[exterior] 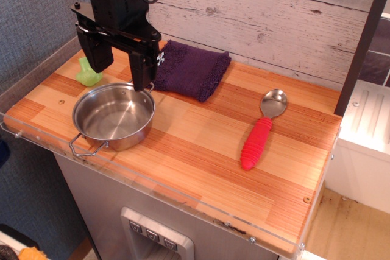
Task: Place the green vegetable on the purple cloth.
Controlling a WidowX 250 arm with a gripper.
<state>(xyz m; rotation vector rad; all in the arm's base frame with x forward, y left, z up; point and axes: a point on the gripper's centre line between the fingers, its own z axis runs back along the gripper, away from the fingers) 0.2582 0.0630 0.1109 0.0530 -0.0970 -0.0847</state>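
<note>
The black two-fingered gripper (119,65) hung over the far-left part of the wooden slatted counter (201,150), jaws spread wide, nothing between them. The small pale lime-green plastic vegetable (88,75) lay near the far-left corner, just beside the left finger, partly hidden by it; contact could not be judged. The dark purple knitted square cloth (192,69) lay flat along the far edge, just right of the gripper. A round steel pot (114,117) sat near the left front edge. A red-handled metal spoon (262,129) lay toward the right edge.
</note>
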